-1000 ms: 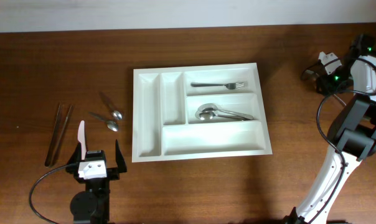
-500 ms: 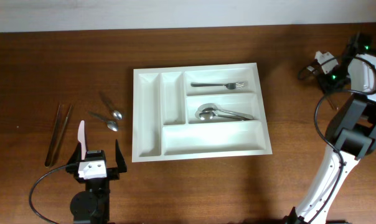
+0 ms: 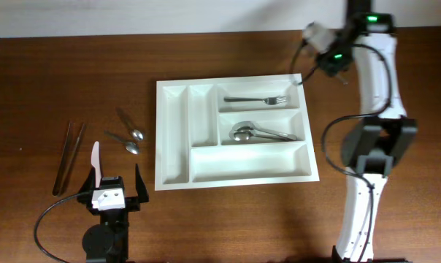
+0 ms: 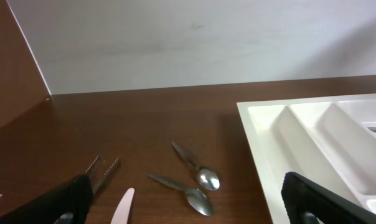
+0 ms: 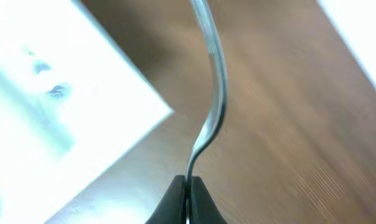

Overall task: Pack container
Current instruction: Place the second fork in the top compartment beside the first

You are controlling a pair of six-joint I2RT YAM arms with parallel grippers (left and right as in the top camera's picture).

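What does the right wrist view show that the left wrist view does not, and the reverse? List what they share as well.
Only the right wrist view: the right gripper, shut on a thin curved metal utensil. Only the left wrist view: two small spoons, a white knife and chopstick ends lying on the wood, with a pale wall behind. Both: the white container and the brown table; the right wrist view catches just one blurred corner of the container.
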